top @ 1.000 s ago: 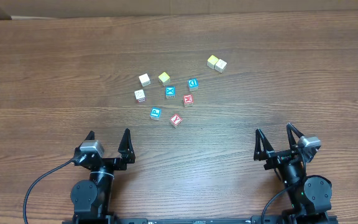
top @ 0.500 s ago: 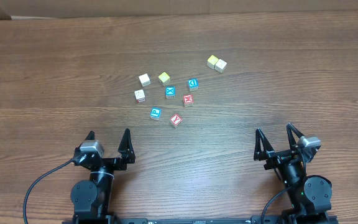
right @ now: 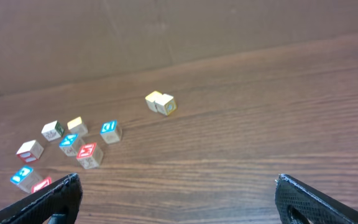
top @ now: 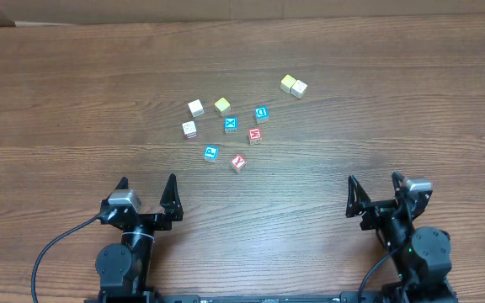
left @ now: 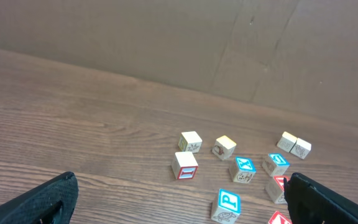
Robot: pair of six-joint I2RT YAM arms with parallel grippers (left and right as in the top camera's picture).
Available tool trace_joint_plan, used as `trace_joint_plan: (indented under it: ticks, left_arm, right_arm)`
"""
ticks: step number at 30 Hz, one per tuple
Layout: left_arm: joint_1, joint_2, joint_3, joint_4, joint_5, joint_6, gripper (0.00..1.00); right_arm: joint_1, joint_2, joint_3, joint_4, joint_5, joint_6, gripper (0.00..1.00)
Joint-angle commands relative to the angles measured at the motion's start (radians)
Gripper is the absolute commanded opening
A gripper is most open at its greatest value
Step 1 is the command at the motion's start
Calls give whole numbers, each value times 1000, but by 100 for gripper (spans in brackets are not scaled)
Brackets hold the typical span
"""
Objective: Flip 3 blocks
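Note:
Three letter blocks lie mid-table: the red M block [top: 255,135], the red Y block [top: 238,162] and the blue P block [top: 210,153]. My left gripper [top: 147,182] sits at the near edge, open and empty, a short way behind the P block [left: 229,204]; in its wrist view the right finger partly hides the M block [left: 276,186]. The Y block [left: 279,219] shows at the bottom edge. My right gripper [top: 374,180] is open and empty at the near right, far from the M block [right: 88,154].
Around them lie a blue X cube [top: 231,124], a blue D cube [top: 261,114], a red-edged white cube [top: 189,129], a white cube [top: 195,107] and a yellow cube [top: 222,105]. A yellow and white pair [top: 293,85] sits farther back right.
The right wrist has shifted slightly in place. The left arm and all the blocks are where they were.

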Motion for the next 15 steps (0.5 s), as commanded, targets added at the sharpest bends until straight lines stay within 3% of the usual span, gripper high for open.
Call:
trace_joint_plan:
  ticks: [1,8,15]
  left_arm:
    - [4,-10,-6,1,0,5,100]
    - [4,-10,-6,2,0,5,100]
    - [4,-10,-6,1,0,5,100]
  right_arm:
    - [-3,90,113,5,26,1,100]
    - [-3,407,401,-143,21,142,100]
    - [-3,782,819,-566,-39,173,100]
